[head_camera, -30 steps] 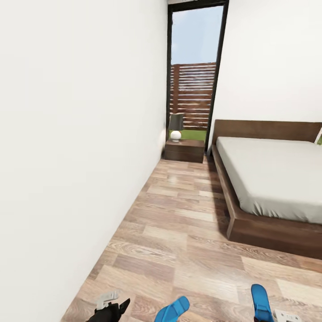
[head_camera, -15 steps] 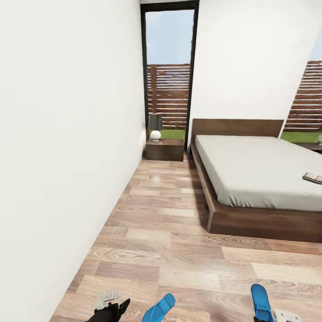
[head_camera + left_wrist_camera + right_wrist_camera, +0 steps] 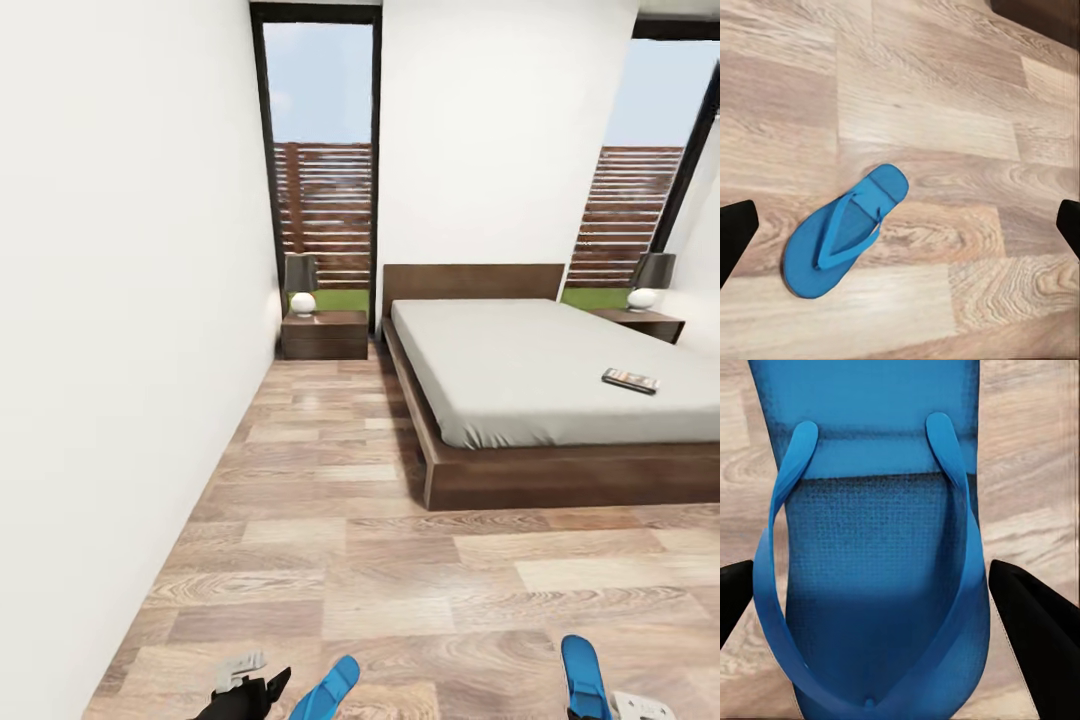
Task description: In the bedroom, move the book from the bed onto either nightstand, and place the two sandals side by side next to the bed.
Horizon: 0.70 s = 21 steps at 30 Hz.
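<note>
Head view showed the bed [image 3: 520, 390] at centre right of the frame, the book [image 3: 630, 380] lying flat on its mattress near the right edge, and a nightstand [image 3: 324, 334] with a lamp [image 3: 300, 284] at the bed's upper left. One sandal [image 3: 326, 690] lay on the floor at bottom centre; the left pincer [image 3: 900, 232] was spread above it. The other sandal [image 3: 874, 547] sat between the right pincer's [image 3: 881, 607] fingers; I could not tell whether they gripped it
</note>
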Available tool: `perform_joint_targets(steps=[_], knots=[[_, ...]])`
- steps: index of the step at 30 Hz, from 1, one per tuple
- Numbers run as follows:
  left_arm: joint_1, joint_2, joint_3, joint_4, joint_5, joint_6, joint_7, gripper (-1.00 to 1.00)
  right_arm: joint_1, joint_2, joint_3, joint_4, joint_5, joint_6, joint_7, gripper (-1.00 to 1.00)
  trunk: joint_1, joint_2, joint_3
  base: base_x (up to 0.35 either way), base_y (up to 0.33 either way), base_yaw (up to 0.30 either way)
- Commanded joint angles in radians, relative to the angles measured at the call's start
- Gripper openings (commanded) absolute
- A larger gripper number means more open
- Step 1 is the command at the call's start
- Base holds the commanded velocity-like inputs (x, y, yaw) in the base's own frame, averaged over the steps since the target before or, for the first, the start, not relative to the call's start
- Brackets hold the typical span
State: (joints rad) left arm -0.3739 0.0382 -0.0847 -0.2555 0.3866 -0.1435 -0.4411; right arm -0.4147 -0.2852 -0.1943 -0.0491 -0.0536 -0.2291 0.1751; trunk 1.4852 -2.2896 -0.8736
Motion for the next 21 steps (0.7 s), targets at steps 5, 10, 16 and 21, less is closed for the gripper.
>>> perform_joint_targets(steps=[5, 10, 16, 21], knots=[[-0.001, 0.001, -0.008, 0.001, 0.008, -0.005, -0.001, 1.0, -0.001, 0.0, -0.007, 0.002, -0.006, -0.003, 0.007, -1.0, 0.0, 0.0, -0.001, 0.0, 0.0, -0.3], [0.0, 0.001, -0.008, 0.001, 0.008, -0.005, -0.001, 1.0, -0.001, 0.0, -0.007, 0.002, -0.006, -0.003, 0.007, -1.0, 0.0, 0.0, -0.001, 0.0, 0.0, -0.3], [0.0, 0.001, -0.008, 0.001, 0.008, -0.005, -0.001, 1.0, -0.001, 0.0, -0.007, 0.002, -0.006, -0.003, 0.007, -1.0, 0.0, 0.0, -0.001, 0.0, 0.0, -0.3], [0.0, 0.002, -0.008, 0.001, 0.008, -0.005, -0.001, 1.0, -0.001, 0.0, -0.007, 0.002, -0.006, -0.003, 0.007, -1.0, 0.0, 0.0, -0.001, 0.0, 0.0, -0.3]])
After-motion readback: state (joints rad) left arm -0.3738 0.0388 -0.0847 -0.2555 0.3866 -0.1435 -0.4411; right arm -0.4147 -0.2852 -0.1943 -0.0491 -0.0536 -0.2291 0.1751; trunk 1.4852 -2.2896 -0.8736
